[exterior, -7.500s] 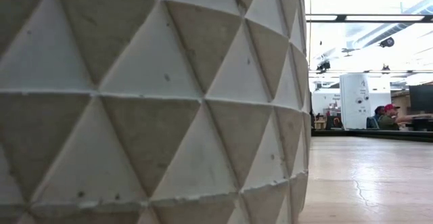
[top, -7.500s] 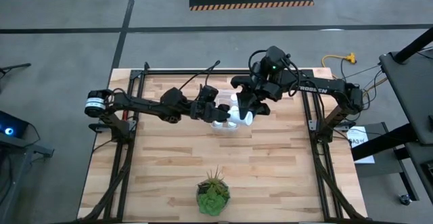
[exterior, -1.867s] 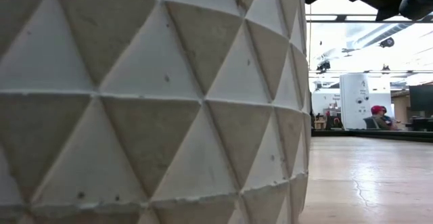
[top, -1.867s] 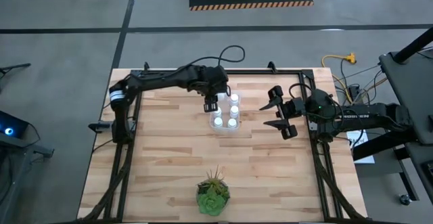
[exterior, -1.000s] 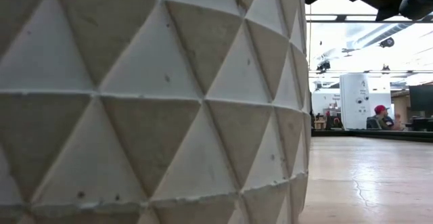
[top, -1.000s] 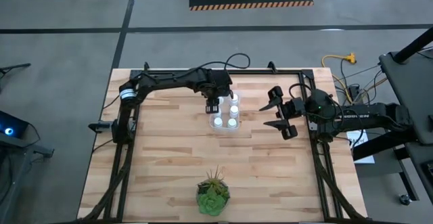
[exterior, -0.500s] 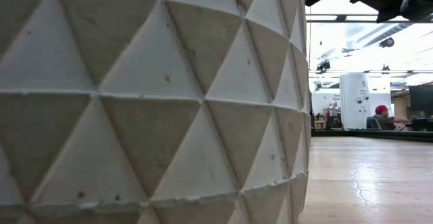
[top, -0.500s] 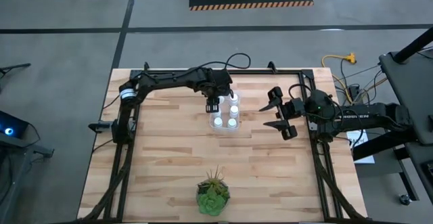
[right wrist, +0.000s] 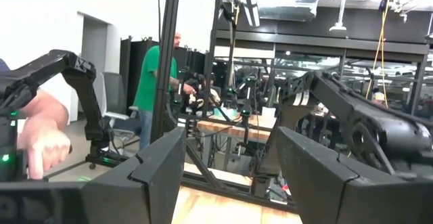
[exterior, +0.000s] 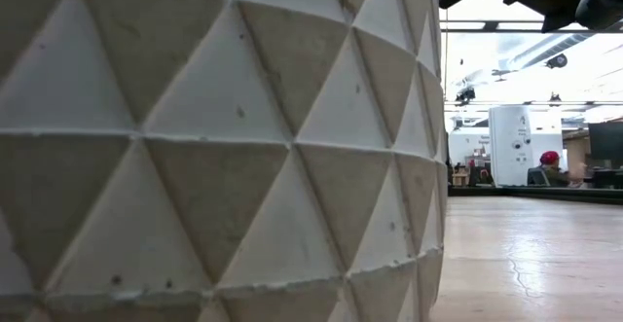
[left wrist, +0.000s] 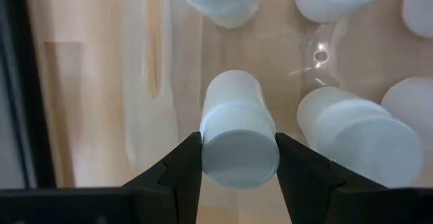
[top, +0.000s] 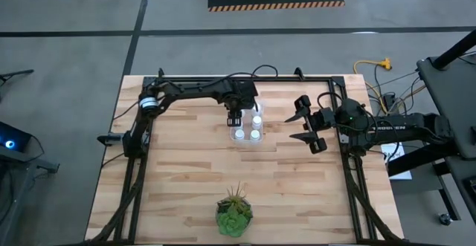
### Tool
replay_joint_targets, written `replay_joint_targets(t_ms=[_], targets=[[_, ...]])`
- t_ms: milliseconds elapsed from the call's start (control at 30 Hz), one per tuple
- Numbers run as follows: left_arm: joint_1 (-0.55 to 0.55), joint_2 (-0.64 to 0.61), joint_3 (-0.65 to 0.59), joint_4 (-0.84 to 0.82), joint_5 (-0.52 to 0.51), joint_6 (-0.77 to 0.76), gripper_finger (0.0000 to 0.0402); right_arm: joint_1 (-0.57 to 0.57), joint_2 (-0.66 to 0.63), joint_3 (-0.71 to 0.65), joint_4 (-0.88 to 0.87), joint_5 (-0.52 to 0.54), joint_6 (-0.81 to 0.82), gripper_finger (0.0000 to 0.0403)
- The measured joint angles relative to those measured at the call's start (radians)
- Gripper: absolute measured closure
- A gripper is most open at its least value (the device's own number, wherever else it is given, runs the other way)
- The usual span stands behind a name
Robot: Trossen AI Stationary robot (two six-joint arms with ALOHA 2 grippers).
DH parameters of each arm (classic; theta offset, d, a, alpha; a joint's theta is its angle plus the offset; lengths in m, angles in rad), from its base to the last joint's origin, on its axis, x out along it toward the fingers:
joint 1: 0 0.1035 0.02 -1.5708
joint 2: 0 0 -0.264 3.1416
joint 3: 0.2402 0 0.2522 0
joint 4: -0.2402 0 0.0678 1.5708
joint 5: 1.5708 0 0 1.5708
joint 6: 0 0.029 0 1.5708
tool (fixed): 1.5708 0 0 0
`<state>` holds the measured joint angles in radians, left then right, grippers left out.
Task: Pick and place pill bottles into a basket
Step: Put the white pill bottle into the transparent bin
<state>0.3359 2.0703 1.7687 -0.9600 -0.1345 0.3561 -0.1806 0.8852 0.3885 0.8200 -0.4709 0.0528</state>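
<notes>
The clear basket stands at the table's middle, toward the far edge, with several white pill bottles upright in it. My left gripper is over the basket's left part, shut on one white bottle. Other bottles stand close beside it in the left wrist view. My right gripper hangs open and empty to the right of the basket, above the table; its wrist view looks out into the room. My left gripper pinches the bottle's round cap between its two fingers, one on each side. The fingers come from above, pointing down. The bottle stands upright inside the basket, next to its left wall; whether its bottom rests on the floor I cannot tell.
A green spiky plant in a faceted pot stands near the front edge; the pot fills most of the low view. Black frame rails run along the table's far, left and right sides. People show in the room beyond.
My left arm has moved well down and sideways, and its gripper is now over the basket's left part, shut on the bottle. My right arm has moved down and out to the right of the basket, and its gripper has opened wider.
</notes>
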Motion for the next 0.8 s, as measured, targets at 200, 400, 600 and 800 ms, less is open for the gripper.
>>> replay_joint_targets(t_ms=[200,400,600,800], targets=[[0.0,0.015,0.002,-0.002,-0.001,0.017,0.0257,0.0,0.0,0.0,0.0,0.0,0.0,0.0184],[0.0,0.017,0.022,-0.018,-0.001,0.018,0.0257,0.0,0.0,-0.002,-0.003,0.0,-0.006,0.0184],[0.0,0.017,0.037,-0.03,-0.003,0.018,0.0257,0.0,0.0,-0.007,-0.002,0.0,-0.007,0.0184],[0.0,0.02,0.038,-0.044,-0.009,0.018,0.0257,0.0,0.0,-0.013,-0.002,0.0,-0.006,0.0184]])
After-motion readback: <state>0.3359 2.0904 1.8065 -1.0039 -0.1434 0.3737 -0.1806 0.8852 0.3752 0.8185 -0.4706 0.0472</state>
